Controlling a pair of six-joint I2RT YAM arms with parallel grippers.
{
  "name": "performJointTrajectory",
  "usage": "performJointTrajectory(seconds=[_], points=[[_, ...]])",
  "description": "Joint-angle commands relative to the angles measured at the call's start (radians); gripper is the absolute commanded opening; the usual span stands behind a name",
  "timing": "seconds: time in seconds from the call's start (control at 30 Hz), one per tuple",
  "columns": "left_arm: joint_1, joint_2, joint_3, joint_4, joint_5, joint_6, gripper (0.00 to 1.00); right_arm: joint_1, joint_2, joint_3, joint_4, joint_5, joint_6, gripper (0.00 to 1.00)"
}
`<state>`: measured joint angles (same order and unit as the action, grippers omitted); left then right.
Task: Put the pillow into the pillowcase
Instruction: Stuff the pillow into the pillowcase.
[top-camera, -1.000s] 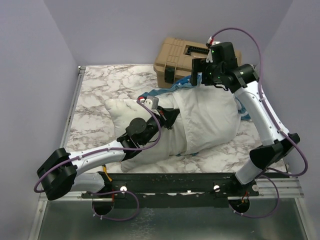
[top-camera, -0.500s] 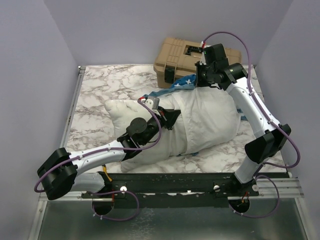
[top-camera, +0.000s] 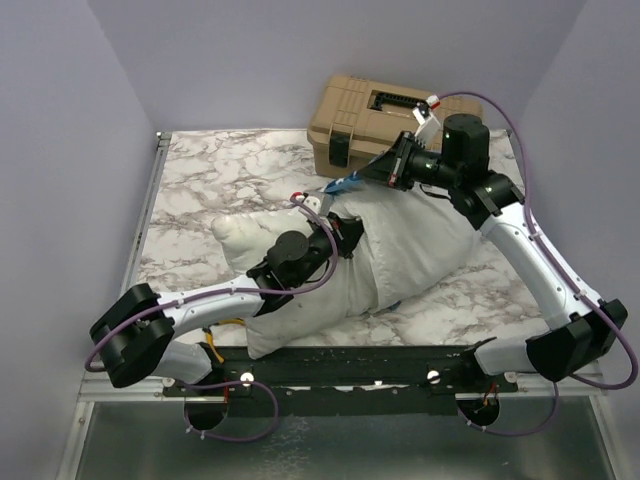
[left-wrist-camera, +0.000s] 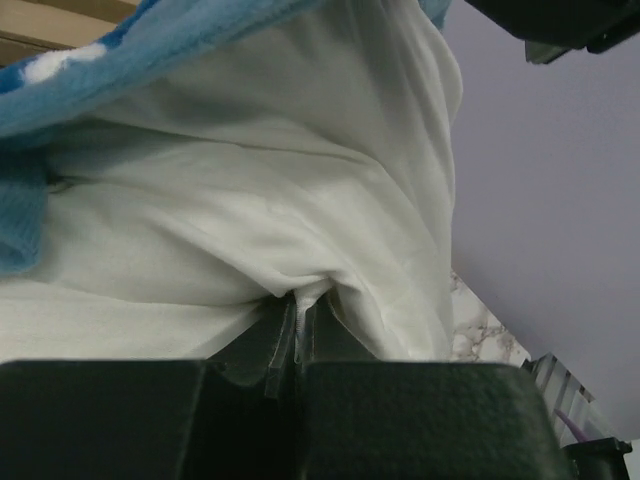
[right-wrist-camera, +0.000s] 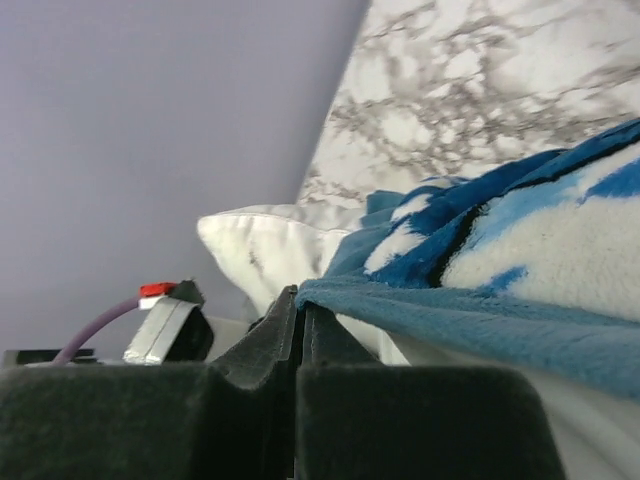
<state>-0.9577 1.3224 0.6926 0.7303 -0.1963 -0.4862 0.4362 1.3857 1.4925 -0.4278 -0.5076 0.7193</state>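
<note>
Under the left arm, the near half of the pillow (top-camera: 235, 232) is hidden in the top view; only its left corner and a strip along the near edge of the table (top-camera: 220, 165) show. Its right part is covered by the pillowcase (top-camera: 420, 240), which shows plain white cloth here, so the line where 1 ends and the other begins is hard to make out. Only a small bit of the patterned outside can be seen from above, by the right gripper, and a bit of blue frilled edging just in front of the tan hard case (top-camera: 365, 118). The right wrist view cuts off most of the pillowcase, showing blue and white cloth close up.

The left arm reaches diagonally from its base across the pillow, with the left gripper (top-camera: 347, 232) low at the pillowcase mouth. Its 2 fingers are pressed together on a small fold of white cloth, apparently the pillowcase. The right arm rises from its base, bends at the elbow and points left. The right gripper (top-camera: 388, 172) is clamped tight on the blue edging, lifted above the pillow.
</note>
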Motion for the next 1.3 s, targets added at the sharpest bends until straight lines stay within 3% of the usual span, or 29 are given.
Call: performJointTrajectory(seconds=[0.0,0.13,0.37,0.47,0.53,0.63,0.67,0.77,0.83,0.9,1.03,1.27], points=[[-0.009,0.070,0.079,0.032,0.031,-0.007,0.00,0.044,-0.055,-0.103,0.345,-0.235,0.282,0.00],[-0.010,0.125,0.119,0.040,0.060,-0.016,0.00,0.096,-0.065,-0.160,0.450,-0.269,0.370,0.00],[-0.009,0.168,0.129,0.047,0.081,-0.034,0.00,0.199,-0.050,-0.289,0.965,-0.308,0.699,0.00],[-0.010,0.150,0.106,0.050,0.067,-0.034,0.00,0.214,-0.057,-0.330,1.062,-0.312,0.710,0.00],[-0.009,0.122,0.083,0.050,0.038,-0.032,0.00,0.206,-0.080,-0.296,0.835,-0.284,0.546,0.00],[-0.009,0.056,0.040,0.050,-0.030,-0.031,0.00,0.195,-0.074,-0.167,0.326,-0.133,0.216,0.05],[-0.009,0.033,0.024,0.050,-0.072,-0.032,0.00,0.191,-0.057,-0.116,0.203,-0.081,0.134,0.14],[-0.007,-0.035,-0.020,0.050,-0.180,-0.037,0.00,0.187,0.003,0.062,-0.088,0.092,-0.097,0.59],[-0.002,-0.070,-0.042,0.050,-0.242,-0.040,0.00,0.187,0.020,0.155,-0.234,0.206,-0.190,0.76],[0.009,-0.096,-0.055,0.049,-0.277,-0.050,0.00,0.186,0.012,0.202,-0.331,0.318,-0.256,0.85],[0.049,-0.097,-0.051,0.046,-0.261,-0.076,0.00,0.188,-0.012,0.204,-0.496,0.459,-0.338,0.89],[0.090,-0.044,-0.013,0.031,-0.204,-0.131,0.00,0.267,-0.094,-0.021,-0.599,0.581,-0.321,0.88]])
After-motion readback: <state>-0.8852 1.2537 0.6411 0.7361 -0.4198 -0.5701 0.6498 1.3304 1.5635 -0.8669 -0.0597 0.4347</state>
